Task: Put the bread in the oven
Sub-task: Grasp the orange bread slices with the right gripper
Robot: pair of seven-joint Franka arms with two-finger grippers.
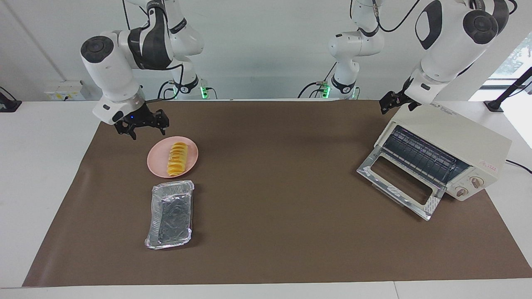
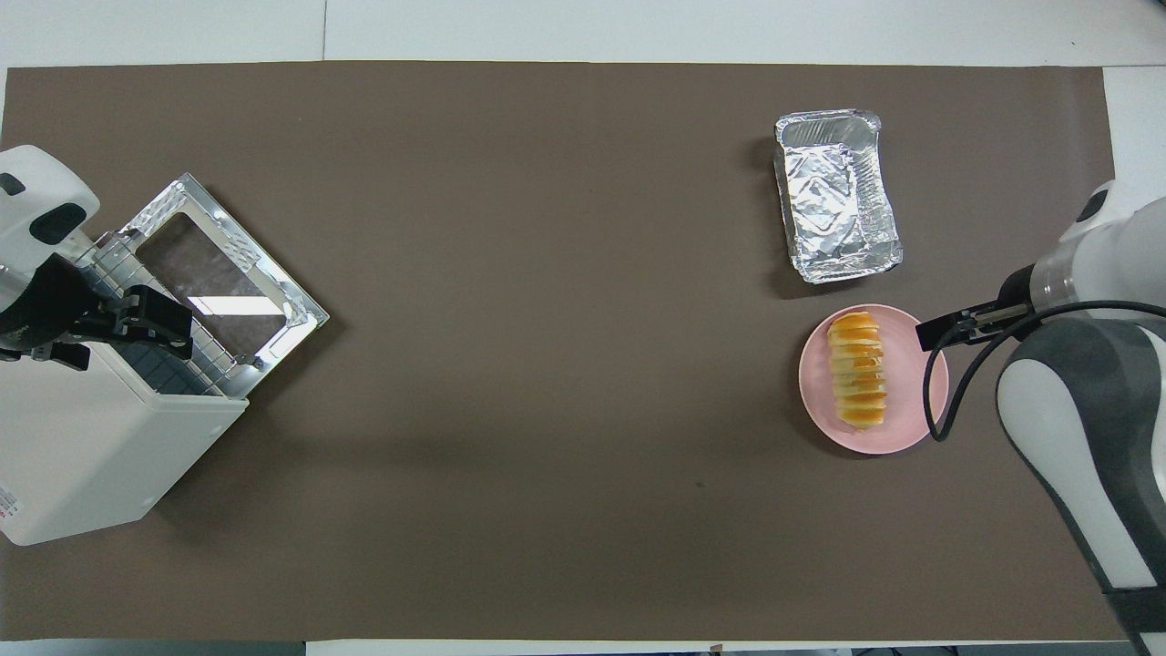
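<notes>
**A:** Facing view. What does the panel show?

**B:** The right gripper (image 1: pixel 142 124) hangs in the air over the brown mat (image 1: pixel 266 232), just beside the pink plate (image 1: pixel 154 166), at the right arm's end of the table. Its fingers are spread and hold nothing. The bread (image 1: pixel 177 158) lies lengthwise on that plate, untouched. The foil tray (image 1: pixel 170 214) sits just beside the plate, farther from the robots, and is empty.

**A:** And the other end of the table?

**B:** The toaster oven (image 1: pixel 457 141) stands at the left arm's end, turned at an angle toward the table's middle. Its glass door (image 1: pixel 401 187) is dropped flat, so the wire rack (image 1: pixel 419 155) is exposed and ready to receive the loaf. The left gripper (image 1: pixel 392 101) waits over the oven's top corner, fingers apart and empty, probably parked clear of the doorway.

**A:** Overhead view. What does it add?

**B:** The bread (image 2: pixel 857 369) rests toward one side of the plate (image 2: pixel 911 428), its long axis running away from the robots. The right gripper (image 2: pixel 947 330) overlaps the plate's rim here, but it is raised and not touching. The left gripper (image 2: pixel 137 323) covers part of the oven (image 2: pixel 100 456) above the rack. The tray (image 2: pixel 836 196) lies farther out. Bread and oven are well apart, so the task is judged at its start: a grasp across the loaf's narrow width comes first.
</notes>
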